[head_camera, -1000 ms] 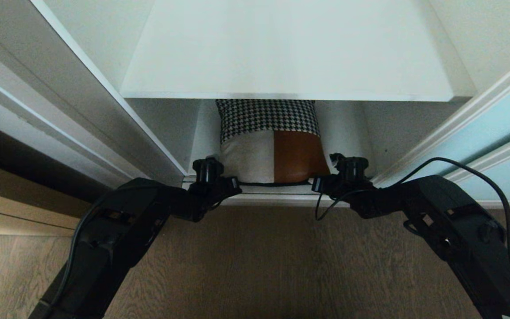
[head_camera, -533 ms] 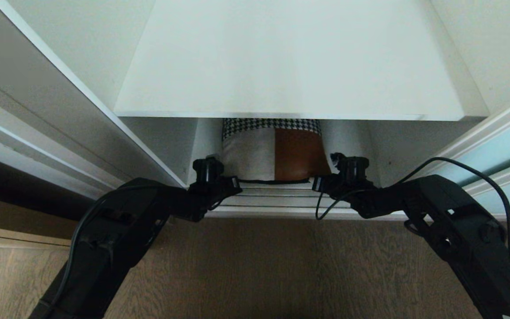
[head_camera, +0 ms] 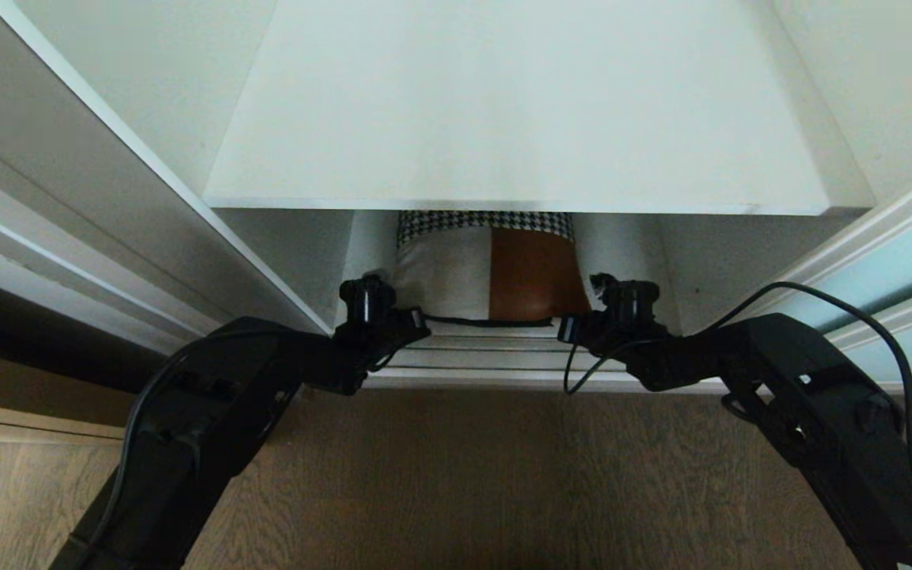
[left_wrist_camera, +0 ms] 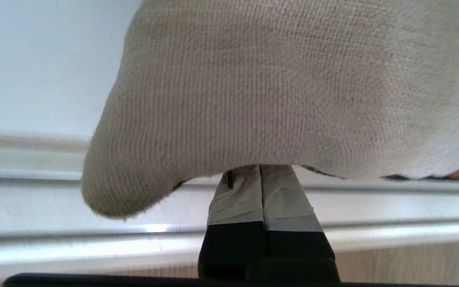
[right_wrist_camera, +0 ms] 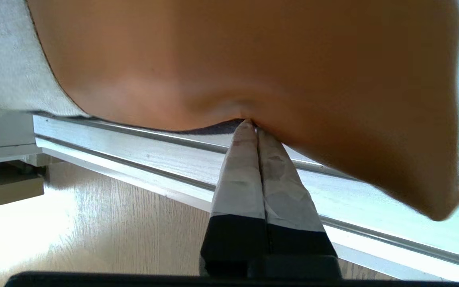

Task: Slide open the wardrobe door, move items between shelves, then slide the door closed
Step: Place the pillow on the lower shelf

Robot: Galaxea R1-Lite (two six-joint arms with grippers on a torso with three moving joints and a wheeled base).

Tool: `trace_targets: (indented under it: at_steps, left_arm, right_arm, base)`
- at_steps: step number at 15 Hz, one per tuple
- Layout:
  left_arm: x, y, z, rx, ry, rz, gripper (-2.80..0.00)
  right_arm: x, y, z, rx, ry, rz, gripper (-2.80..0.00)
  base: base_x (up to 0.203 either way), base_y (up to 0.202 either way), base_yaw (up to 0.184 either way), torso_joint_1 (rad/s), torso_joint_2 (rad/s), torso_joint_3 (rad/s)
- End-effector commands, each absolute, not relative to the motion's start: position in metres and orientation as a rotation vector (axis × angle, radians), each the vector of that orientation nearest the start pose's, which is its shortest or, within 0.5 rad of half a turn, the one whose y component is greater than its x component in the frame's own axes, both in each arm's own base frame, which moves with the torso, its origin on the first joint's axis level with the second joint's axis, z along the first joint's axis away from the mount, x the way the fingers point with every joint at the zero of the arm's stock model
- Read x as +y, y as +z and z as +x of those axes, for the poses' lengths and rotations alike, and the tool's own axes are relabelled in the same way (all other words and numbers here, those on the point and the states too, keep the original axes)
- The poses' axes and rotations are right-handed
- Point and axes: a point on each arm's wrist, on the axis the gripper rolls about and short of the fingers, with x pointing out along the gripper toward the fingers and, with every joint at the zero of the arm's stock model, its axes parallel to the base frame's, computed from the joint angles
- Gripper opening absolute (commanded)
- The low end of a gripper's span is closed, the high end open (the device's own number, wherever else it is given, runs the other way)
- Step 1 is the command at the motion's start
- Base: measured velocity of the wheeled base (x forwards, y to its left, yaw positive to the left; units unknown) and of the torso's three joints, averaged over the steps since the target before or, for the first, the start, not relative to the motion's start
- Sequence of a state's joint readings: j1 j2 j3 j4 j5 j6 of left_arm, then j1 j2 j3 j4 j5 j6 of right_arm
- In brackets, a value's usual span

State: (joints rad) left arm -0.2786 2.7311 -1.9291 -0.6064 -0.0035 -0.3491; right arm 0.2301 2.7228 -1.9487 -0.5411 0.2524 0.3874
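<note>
The patchwork cushion (head_camera: 488,265) stands in the white wardrobe compartment below a wide white shelf (head_camera: 519,119), which hides most of its houndstooth strip. My left gripper (head_camera: 422,321) is shut on the cushion's lower edge under the cream panel (left_wrist_camera: 293,79), with the taped fingertips (left_wrist_camera: 245,179) pressed together and vanishing beneath the fabric. At the other end of that edge my right gripper (head_camera: 564,326) is shut at the rust-brown leather panel (right_wrist_camera: 253,59), which dents where the taped fingertips (right_wrist_camera: 249,131) pinch it. The frosted pale-blue sliding door (head_camera: 899,253) sits slid aside at the right.
Silver floor rails (head_camera: 488,356) run across the wardrobe's threshold just under the cushion. Wood-grain floor (head_camera: 464,475) fills the foreground. White wardrobe side walls (head_camera: 298,237) flank the compartment, and a grey-white frame (head_camera: 68,206) rises at the left.
The whole picture has shifted, so the camera moved: the shelf's front edge now sits lower and covers more of the houndstooth strip. Both grippers keep their hold on the cushion's lower edge.
</note>
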Motion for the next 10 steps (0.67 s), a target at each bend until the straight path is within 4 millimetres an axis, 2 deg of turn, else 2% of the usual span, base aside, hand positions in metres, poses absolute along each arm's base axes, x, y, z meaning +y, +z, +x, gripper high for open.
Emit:
trace_targets:
  at_steps: [1,3,5,8,10]
  left_arm:
    - [-0.150,0.026,0.531,0.236,-0.242,-0.322,-2.80]
    - [-0.149,0.025,0.527,0.267,-0.255,-0.320,-2.80]
    - [-0.146,0.032,0.513,0.321,-0.297,-0.319,-2.80]
    - [-0.143,0.069,0.486,0.350,-0.394,-0.337,-2.80]
    - [-0.145,0.085,0.471,0.357,-0.416,-0.340,-2.80]
  right_arm:
    - [0.133,0.030,0.535,0.330,0.453,0.384,-2.80]
    - [0.139,0.030,0.532,0.345,0.466,0.387,-2.80]
    - [0.140,0.031,0.527,0.361,0.453,0.386,-2.80]
    - [0.134,0.050,0.506,0.392,0.438,0.383,-2.80]
    - [0.131,0.061,0.486,0.403,0.438,0.382,-2.80]
  base:
    - [0.000,0.000,0.000,0.000,0.00,0.000]
    - [0.000,0.000,0.000,0.000,0.00,0.000]
    - [0.000,0.000,0.000,0.000,0.00,0.000]
    - [0.000,0.000,0.000,0.000,0.00,0.000]
    - [0.000,0.000,0.000,0.000,0.00,0.000]
